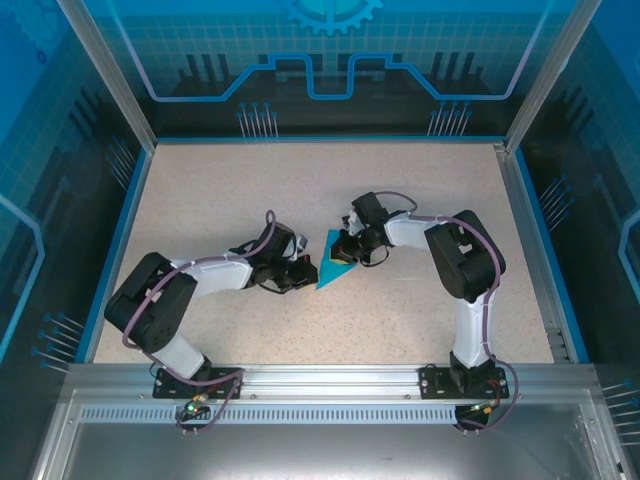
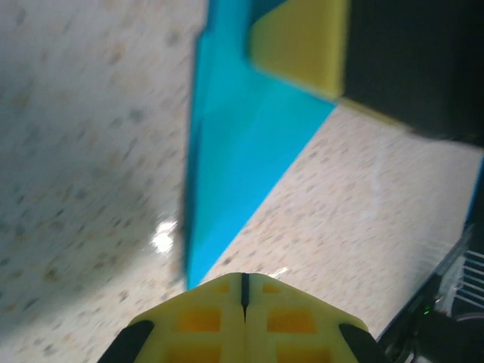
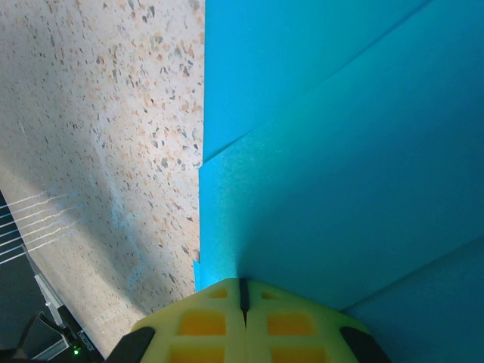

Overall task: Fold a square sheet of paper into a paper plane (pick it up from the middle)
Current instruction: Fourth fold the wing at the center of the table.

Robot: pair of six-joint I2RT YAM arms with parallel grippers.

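Your part-folded paper plane [image 1: 330, 268] lies mid-table between the arms. The right gripper [image 3: 242, 291], clenched empty, presses its layered flaps, likely setting a crease. The left gripper [image 2: 243, 283], clenched too, is moving beside the near tip.

Top camera looks steeply down from high on the near side across the whole table [image 1: 250, 190], while both wrist cameras sit close over the blue paper [image 1: 328, 270] mid-table.

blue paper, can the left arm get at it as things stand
Probably yes: the shut left gripper is at the paper tip, nothing between; the right gripper covers only the far end.
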